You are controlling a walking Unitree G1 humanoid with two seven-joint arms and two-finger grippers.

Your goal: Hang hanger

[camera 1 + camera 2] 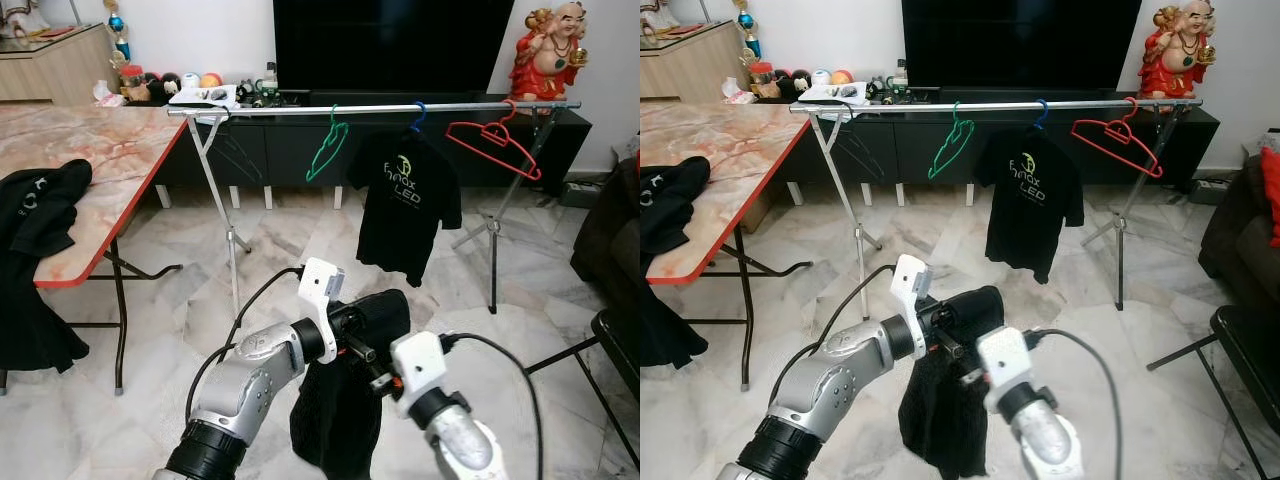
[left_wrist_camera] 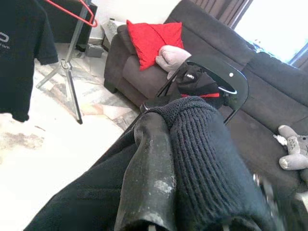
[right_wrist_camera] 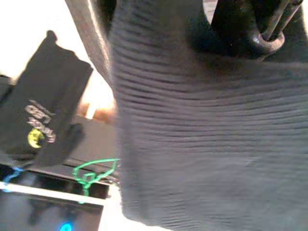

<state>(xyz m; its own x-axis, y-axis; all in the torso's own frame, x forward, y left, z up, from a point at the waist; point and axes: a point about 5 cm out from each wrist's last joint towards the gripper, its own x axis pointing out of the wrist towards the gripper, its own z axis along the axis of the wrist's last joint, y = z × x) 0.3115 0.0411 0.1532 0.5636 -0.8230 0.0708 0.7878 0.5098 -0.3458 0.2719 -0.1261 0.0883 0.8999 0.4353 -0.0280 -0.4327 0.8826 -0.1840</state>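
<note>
Only the left gripper (image 1: 365,325) clenches the black garment (image 1: 340,410); hold it steady in front of the rail while the right gripper moves.

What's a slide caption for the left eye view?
The left gripper alone holds a black garment before a rail with a hung T-shirt.

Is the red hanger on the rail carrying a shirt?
No, the red hanger hangs bare on the rail; the black shirt hangs beside it.
</note>
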